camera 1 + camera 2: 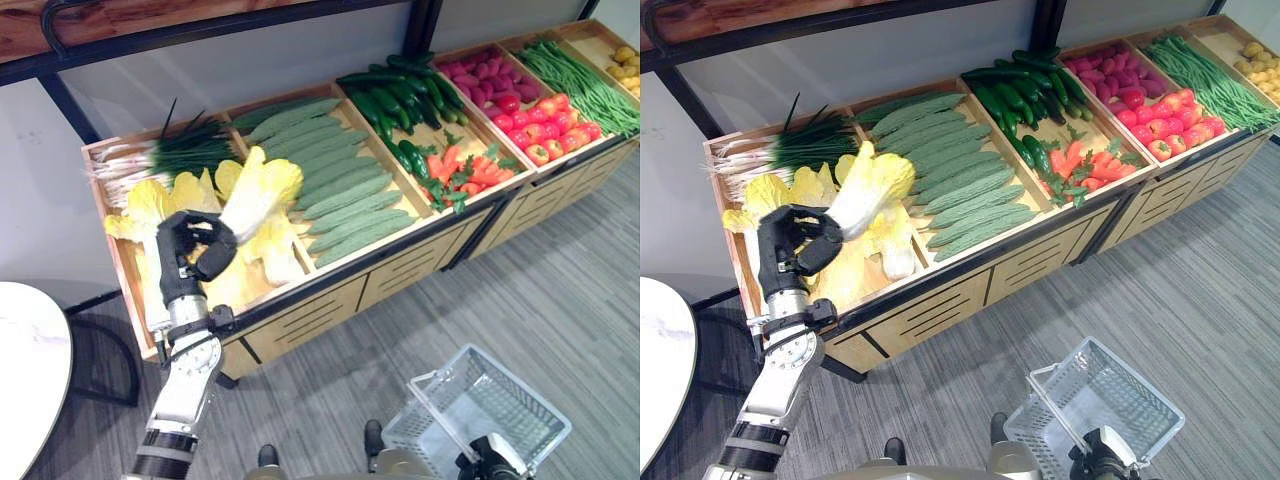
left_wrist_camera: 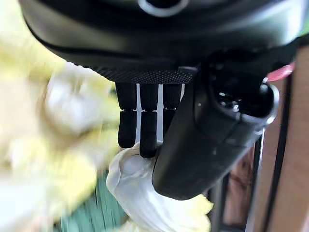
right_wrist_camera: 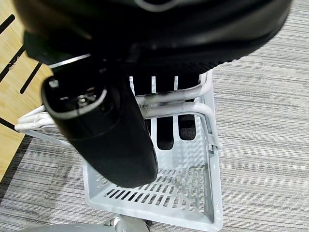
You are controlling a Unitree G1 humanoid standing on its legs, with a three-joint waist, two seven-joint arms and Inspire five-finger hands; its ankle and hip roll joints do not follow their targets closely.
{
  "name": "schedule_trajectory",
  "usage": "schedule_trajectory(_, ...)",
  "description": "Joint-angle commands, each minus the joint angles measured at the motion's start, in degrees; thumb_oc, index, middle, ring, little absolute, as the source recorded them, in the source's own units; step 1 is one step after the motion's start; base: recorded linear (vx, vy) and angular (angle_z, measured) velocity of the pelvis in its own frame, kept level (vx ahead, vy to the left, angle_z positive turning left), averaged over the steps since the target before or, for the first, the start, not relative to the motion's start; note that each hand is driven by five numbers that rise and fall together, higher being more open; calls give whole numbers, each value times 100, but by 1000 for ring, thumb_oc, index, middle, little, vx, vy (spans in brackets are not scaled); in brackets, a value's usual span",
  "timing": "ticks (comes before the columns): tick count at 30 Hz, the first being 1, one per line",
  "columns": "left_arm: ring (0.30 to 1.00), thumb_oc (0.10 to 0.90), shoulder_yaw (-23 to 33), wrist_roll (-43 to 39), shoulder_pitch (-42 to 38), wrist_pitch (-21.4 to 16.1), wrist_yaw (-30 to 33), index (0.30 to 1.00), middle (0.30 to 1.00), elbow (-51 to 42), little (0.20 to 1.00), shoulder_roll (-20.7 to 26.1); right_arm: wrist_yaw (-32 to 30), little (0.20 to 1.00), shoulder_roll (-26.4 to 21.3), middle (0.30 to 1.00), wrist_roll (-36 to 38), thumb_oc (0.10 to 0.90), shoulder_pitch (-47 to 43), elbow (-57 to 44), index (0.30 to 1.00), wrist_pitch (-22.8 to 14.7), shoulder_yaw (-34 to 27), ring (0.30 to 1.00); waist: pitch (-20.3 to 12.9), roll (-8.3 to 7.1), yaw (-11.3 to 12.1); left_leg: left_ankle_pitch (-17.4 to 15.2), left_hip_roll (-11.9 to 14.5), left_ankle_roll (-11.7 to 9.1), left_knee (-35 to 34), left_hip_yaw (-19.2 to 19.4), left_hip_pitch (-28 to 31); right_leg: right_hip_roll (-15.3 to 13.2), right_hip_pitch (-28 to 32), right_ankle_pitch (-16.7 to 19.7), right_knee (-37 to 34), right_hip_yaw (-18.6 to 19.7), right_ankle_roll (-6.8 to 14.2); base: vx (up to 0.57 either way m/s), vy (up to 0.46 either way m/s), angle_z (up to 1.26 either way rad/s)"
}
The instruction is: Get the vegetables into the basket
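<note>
floor (image 1: 560, 300): grey carpet | wall (image 1: 140, 90): pale, behind stand | stand (image 1: 400, 270): wood, slatted front | round white table (image 1: 25, 370): lwr-left corner

Pale napa cabbage (image 1: 252, 196) held tilted above its bin; white basket (image 1: 500, 400) empty.

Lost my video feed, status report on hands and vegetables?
Left hand shut on napa cabbage, lifted over its bin. Right hand shut on basket handle, basket empty. Nothing in the way.
</note>
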Motion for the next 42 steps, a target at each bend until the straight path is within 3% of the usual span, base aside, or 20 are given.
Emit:
schedule_trajectory(1, 300, 400, 183, -1650, -354, -845, -1014, 300, 300, -765, 300, 56, 83, 300, -6, 300, 31, 400, -168, 80, 300, -80, 123, 300, -123, -365, -1, -366, 20, -91, 8, -49, 83, -391, 142, -289, 4, 175, 328, 0, 0, 0)
schedule_trajectory(4, 300, 400, -96, -3753, 2, -491, -2268, 300, 300, -671, 300, -102, 258, 300, -68, 300, -40, 400, -123, 0, 300, -101, 62, 300, -133, -344, -10, -341, 14, -82, 8, -37, 82, -390, 130, -274, 4, 185, 325, 0, 0, 0)
schedule_trajectory(9, 300, 400, -327, -4396, 170, -325, -2601, 300, 300, -377, 300, -146, 348, 300, -80, 300, -107, 400, -164, -7, 300, -109, 87, 300, -139, -328, -14, -340, 7, -71, 8, -35, 95, -388, 130, -268, 4, 213, 324, 0, 0, 0)
schedule_trajectory(22, 300, 400, -267, -4324, 371, -162, -2907, 300, 300, -171, 300, 2, 371, 300, -113, 300, -119, 400, -161, 20, 300, -146, -10, 300, -53, -322, -8, -361, -37, -31, 8, 13, 137, -414, 130, -265, 4, 235, 342, 3, 9, 0)
schedule_trajectory(32, 300, 400, -385, -3871, 126, -128, -3128, 300, 300, -150, 300, 389, 466, 300, -96, 300, 56, 400, -170, -99, 300, -101, -191, 300, 50, -520, 38, -538, -288, 234, 8, 253, 231, -676, -147, -109, 315, 489, 580, -8, 123, -9)
schedule_trajectory(33, 300, 400, -493, -3645, -3, -163, -3103, 300, 300, -98, 300, 496, 479, 300, -62, 300, 202, 400, -129, -92, 300, -57, -325, 300, 87, -587, -28, -593, -445, 326, 8, 316, 271, -793, -304, 119, 497, 647, 721, -48, 247, -15)
schedule_trajectory(34, 300, 400, -495, -3644, -6, -164, -3102, 300, 300, -97, 300, 496, 479, 300, -61, 300, 202, 400, -129, -93, 300, -57, -327, 300, 88, -589, -21, -594, -448, 329, 8, 321, 272, -795, -306, 120, 496, 653, 723, -71, 301, -13)
schedule_trajectory(36, 300, 400, -536, -3484, -106, -177, -3106, 300, 300, -68, 300, 563, 478, 300, -17, 300, 350, 400, -94, -78, 300, -16, -453, 300, 90, -652, -122, -649, -623, 407, 8, 494, 290, -940, -437, 618, 382, 870, 886, -62, 186, -14)
schedule_trajectory(39, 300, 400, -550, -3401, -179, -234, -3086, 300, 300, -53, 300, 633, 474, 300, -26, 300, 352, 400, -163, -103, 300, 4, -430, 300, 115, -638, -145, -648, -644, 448, 8, 715, 253, -973, -692, 858, 360, 937, 901, -105, 109, -37)
schedule_trajectory(40, 300, 400, -591, -3338, -224, -250, -3066, 300, 300, -27, 300, 671, 450, 300, -16, 300, 370, 400, -181, -150, 300, 0, -430, 300, 140, -622, -160, -635, -645, 465, 8, 816, 236, -983, -779, 829, 401, 833, 901, -206, 187, -79)
schedule_trajectory(42, 300, 400, -585, -3264, -331, -216, -3098, 300, 300, 27, 300, 729, 450, 300, -1, 300, 389, 400, -198, -173, 300, 0, -419, 300, 182, -568, -124, -645, -617, 519, 8, 1032, 181, -1031, -754, 417, 829, 232, 773, -199, 176, -85)
